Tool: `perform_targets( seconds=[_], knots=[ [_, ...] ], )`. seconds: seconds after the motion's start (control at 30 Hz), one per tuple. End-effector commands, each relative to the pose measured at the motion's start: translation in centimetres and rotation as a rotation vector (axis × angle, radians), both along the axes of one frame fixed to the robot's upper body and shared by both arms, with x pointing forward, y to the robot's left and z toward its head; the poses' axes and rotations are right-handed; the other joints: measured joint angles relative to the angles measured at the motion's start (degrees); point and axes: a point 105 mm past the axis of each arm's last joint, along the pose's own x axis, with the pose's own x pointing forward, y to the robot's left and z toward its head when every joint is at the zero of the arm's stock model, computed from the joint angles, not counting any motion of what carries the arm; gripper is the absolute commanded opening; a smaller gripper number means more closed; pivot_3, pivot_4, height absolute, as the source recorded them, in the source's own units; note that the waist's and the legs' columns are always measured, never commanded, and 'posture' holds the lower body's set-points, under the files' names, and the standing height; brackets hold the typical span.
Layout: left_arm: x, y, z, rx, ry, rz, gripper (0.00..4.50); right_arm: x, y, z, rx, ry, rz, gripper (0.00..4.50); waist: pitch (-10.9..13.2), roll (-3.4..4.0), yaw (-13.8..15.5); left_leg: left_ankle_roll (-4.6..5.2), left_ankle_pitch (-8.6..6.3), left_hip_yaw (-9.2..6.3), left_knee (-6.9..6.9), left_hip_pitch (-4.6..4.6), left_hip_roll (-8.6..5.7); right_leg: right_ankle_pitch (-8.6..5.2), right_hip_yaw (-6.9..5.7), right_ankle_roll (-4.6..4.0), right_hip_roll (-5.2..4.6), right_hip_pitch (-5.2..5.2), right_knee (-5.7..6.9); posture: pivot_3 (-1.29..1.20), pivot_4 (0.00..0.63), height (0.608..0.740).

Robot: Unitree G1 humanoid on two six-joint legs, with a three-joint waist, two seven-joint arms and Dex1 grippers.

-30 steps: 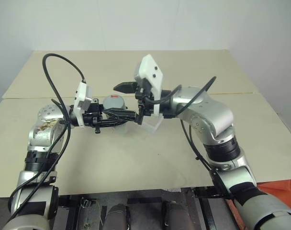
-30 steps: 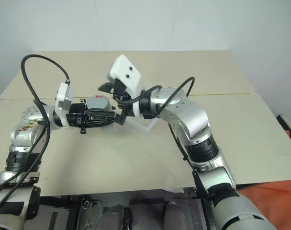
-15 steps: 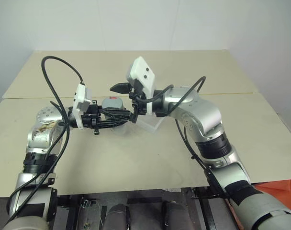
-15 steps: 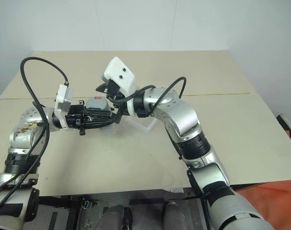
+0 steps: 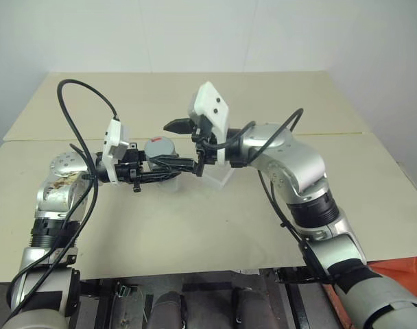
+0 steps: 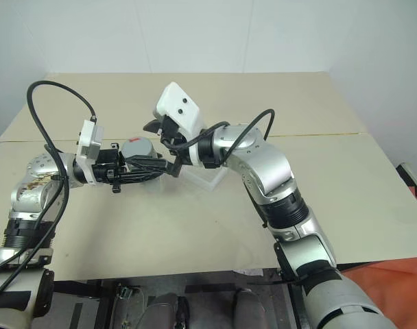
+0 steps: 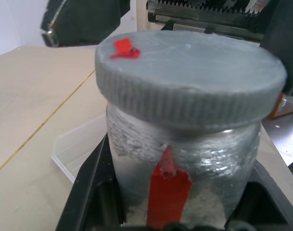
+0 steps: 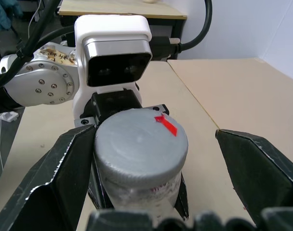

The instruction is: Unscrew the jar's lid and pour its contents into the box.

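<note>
Lidded jar [image 7: 185, 159] clamped in left gripper [image 5: 169, 164]; right gripper [image 8: 151, 159] spread wide around lid [image 8: 139, 144]

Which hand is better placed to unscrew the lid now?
Right. The right hand is open, fingers either side of the lid; the left hand is busy clamping the jar.

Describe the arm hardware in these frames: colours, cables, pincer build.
Both arms are silver-grey metal with black joint bands. A white camera block sits on each wrist, fed by a looping black cable. The left pincer and right pincer have black fingers; the right's have a toothed rack between them.
</note>
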Motion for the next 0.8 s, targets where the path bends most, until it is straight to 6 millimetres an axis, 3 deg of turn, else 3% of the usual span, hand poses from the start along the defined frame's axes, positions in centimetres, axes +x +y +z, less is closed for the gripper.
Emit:
perform_targets(
  seconds=[0.03,0.8],
  knots=[
    [-0.7,0.0,1.4,-0.003,-0.061,-0.031,1.94,0.7,-1.6,1.3,0.037,-0.043,-0.061,4.48,0.0,0.00,0.0,0.00,0.00,0.00,0.00,0.00,0.00,0.00,0.00,0.00,0.00,0.00,0.00,0.00,0.150,0.740],
    [-0.7,-0.3,1.5,-0.001,-0.054,-0.047,1.94,2.1,-3.5,1.8,0.044,-0.051,-0.139,4.48,0.0,0.00,0.0,0.00,0.00,0.00,0.00,0.00,0.00,0.00,0.00,0.00,0.00,0.00,0.00,0.00,0.150,0.740]
  ],
)
